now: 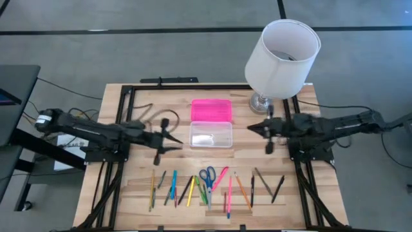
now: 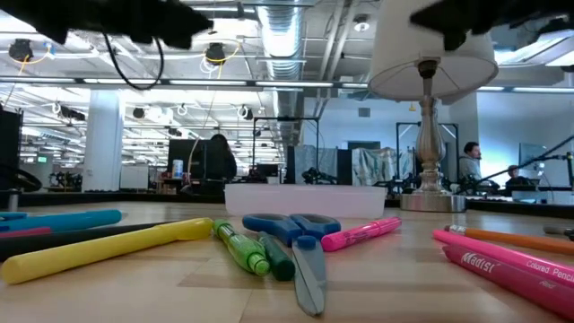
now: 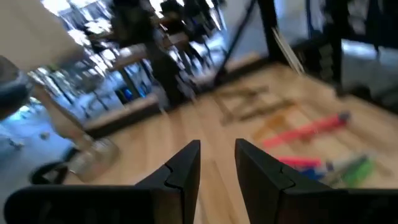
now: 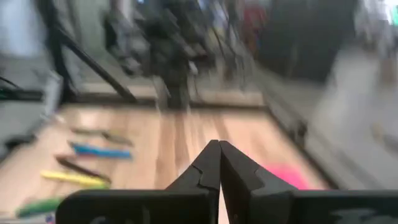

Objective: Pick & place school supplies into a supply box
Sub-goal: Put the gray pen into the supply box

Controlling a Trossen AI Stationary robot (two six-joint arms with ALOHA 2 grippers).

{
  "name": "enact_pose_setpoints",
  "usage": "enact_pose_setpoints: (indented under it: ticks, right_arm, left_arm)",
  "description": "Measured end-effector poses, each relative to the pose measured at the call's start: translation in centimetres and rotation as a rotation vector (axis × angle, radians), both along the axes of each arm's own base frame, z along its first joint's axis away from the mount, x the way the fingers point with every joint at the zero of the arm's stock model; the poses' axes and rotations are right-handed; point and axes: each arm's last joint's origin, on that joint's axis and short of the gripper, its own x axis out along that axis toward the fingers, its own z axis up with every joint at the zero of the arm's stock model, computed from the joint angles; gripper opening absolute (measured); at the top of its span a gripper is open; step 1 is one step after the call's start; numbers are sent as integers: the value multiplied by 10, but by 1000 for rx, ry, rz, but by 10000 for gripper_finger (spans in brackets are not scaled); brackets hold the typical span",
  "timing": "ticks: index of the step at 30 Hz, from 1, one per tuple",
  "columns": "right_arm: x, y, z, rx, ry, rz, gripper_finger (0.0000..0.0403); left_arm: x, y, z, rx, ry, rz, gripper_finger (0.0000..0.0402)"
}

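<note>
Supplies (image 1: 209,185) lying in a row on table (image 1: 129,193) | left gripper (image 1: 172,141) hovering beside clear box (image 1: 210,135), fingers parted, holding nothing | right gripper (image 1: 253,128) hanging closed, empty

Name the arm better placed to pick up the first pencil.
Left, probably. The left tool is open with nothing between its fingers, beside the clear box; the right tool is shut and sits nearer the lamp.
</note>
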Motion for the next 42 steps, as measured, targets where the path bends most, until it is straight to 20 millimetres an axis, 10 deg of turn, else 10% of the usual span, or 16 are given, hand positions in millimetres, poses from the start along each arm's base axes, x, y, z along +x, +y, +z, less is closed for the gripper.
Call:
enact_pose_setpoints:
  ticks: [16,26,42]
  right_arm:
    - [54,32,-59,372,599,-206,0]
    - [38,63,-76,454,901,-485,0]
    - [14,132,-82,619,977,-465,0]
  left_arm:
    - [16,-8,-40,199,225,154,96]
    - [-1,-3,-41,204,346,304,96]
    - [2,-1,-35,252,288,322,96]
